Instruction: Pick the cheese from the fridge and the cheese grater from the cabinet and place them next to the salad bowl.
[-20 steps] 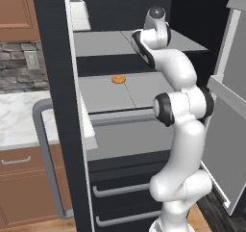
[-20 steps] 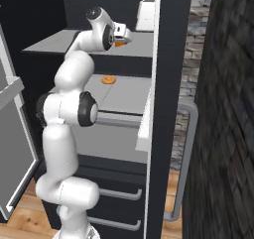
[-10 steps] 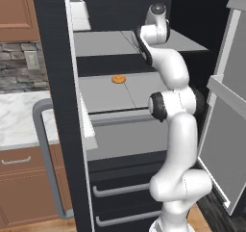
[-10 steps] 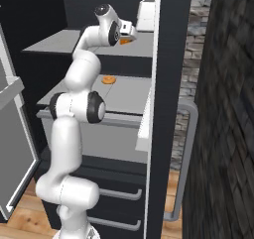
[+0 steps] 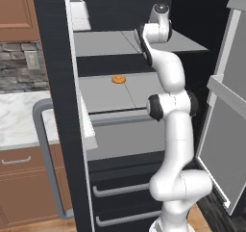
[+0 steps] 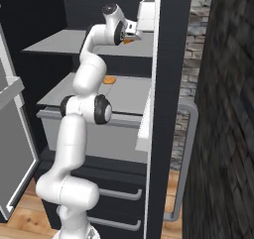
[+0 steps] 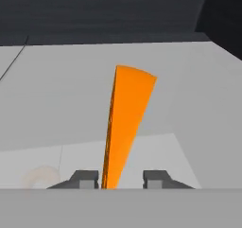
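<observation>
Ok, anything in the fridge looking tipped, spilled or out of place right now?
Nothing stands out. The cheese is held at the upper grey shelf between the gripper fingertips, and the flat orange disc lies flat on the shelf below. No spills show.

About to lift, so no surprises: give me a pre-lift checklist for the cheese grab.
1. Cheese between the fingertips: ok, the wedge runs up from the gap.
2. Jaws gripping the cheese: ok, it has moved along with the gripper.
3. Gripper at the upper fridge shelf: ok.
4. Orange disc clear of the grab: ok, it lies on the shelf below.
5. Fridge door open for pulling out: ok.
</observation>
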Controlling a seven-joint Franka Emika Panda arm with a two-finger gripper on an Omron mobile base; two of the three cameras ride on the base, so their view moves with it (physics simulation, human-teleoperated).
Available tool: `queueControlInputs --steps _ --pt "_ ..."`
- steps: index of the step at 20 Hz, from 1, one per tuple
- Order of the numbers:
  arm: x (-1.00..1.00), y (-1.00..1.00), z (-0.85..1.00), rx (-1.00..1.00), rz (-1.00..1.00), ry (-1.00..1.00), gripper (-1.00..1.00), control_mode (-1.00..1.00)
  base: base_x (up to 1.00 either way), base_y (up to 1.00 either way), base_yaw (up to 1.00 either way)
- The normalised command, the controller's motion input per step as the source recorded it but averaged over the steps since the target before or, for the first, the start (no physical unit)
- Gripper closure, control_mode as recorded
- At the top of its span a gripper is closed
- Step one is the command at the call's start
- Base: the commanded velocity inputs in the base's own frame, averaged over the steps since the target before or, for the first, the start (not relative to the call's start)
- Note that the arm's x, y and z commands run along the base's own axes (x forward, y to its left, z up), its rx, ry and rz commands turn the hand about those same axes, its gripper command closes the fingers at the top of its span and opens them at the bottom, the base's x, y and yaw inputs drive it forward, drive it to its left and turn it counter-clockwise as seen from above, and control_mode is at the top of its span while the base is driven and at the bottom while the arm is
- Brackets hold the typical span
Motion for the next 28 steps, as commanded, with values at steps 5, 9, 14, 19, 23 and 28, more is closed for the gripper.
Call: queueControlInputs --steps 5,9,14,19,23,28 --pt "0.24 -0.18 -0.49 0.02 0.0 0.0 1.0 -1.0 0.0 0.0 0.0" --pt "0.25 0.0 -0.23 0.0 0.0 -0.02 1.0 -1.0 0.0 0.0 0.0" --pt "0.59 -0.04 -0.23 0.0 0.0 0.0 1.0 -1.0 0.0 0.0 0.0" --pt "0.53 -0.06 -0.2 0.02 0.0 0.0 1.0 -1.0 0.0 0.0 0.0" --pt "-0.29 -0.12 0.0 0.09 -0.02 0.03 1.0 -1.0 0.0 0.0 0.0" --pt "-0.93 -0.03 0.37 0.1 -0.13 0.1 1.0 -1.0 0.0 0.0 0.0"
